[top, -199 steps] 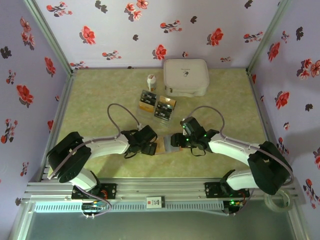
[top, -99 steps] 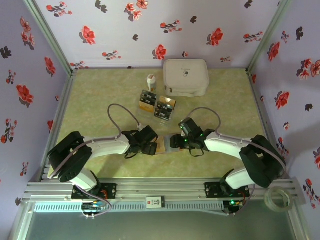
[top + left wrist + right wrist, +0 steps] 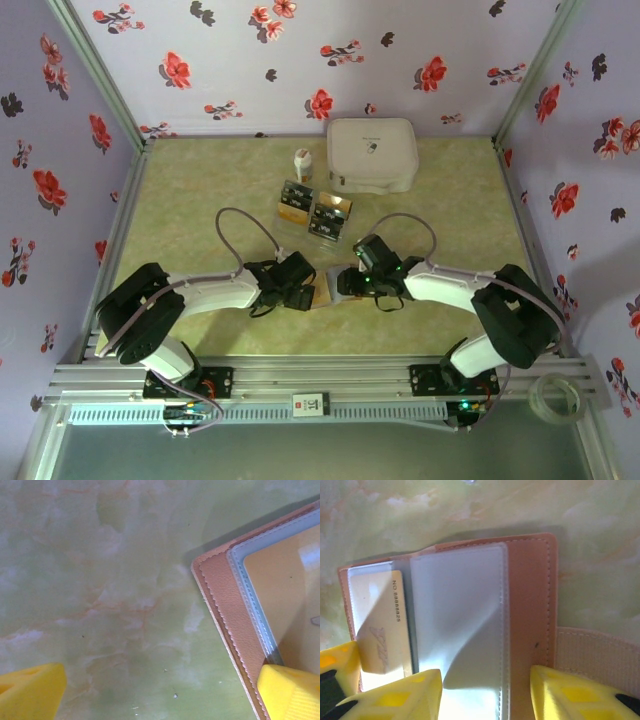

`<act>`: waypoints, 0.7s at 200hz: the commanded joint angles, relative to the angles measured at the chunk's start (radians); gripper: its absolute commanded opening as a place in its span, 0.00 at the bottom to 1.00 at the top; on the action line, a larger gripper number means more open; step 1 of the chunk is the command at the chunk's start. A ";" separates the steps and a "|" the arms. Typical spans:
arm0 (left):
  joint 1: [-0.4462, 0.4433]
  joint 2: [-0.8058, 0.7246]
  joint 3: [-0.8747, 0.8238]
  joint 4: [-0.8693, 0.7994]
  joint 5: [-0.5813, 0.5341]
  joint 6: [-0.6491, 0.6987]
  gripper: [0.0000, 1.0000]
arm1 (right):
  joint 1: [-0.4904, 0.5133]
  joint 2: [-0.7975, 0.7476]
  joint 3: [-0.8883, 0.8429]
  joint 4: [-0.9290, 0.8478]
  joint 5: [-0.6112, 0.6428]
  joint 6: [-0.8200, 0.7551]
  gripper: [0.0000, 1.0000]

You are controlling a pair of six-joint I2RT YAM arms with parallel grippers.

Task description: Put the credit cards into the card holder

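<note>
Counts, near to far: 2 grippers, 1 card holder, 1 gold card already in it, 2 loose clusters of credit cards, 1 bottle, 1 white case.

Near: your L gripper (image 3: 296,290) is low over the table (image 3: 200,200), jaws spread as wide as they go, nothing between them. In the L wrist view one yellow fingertip (image 3: 290,692) sits over the holder's stitched edge. The other is off on bare table.

The card holder (image 3: 326,293) lies open and flat between the two grippers, reddish-brown leather w/ clear sleeves inside.

Your R gripper (image 3: 350,283) is right over the holder from the other side, jaws roughly half apart. In the R wrist view a clear sleeve and the leather flap lie between the tips. Can't tell if the tips press on anything; no grip seen.

The gold card (image 3: 380,625) is tucked in the far-left sleeve, numbers visible.

Mid: the credit cards (image 3: 330,215), black and gold-orange, lie in 2 clusters just beyond the grippers. Exact no. per cluster can't be made out.

Far: the small white bottle (image 3: 302,165) stands upright, w/ the white case (image 3: 372,155) just beside it.
</note>
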 commanded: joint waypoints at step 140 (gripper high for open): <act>0.129 -0.234 -0.119 -0.016 -0.046 -0.050 1.00 | 0.123 0.071 0.135 0.094 -0.062 0.078 0.52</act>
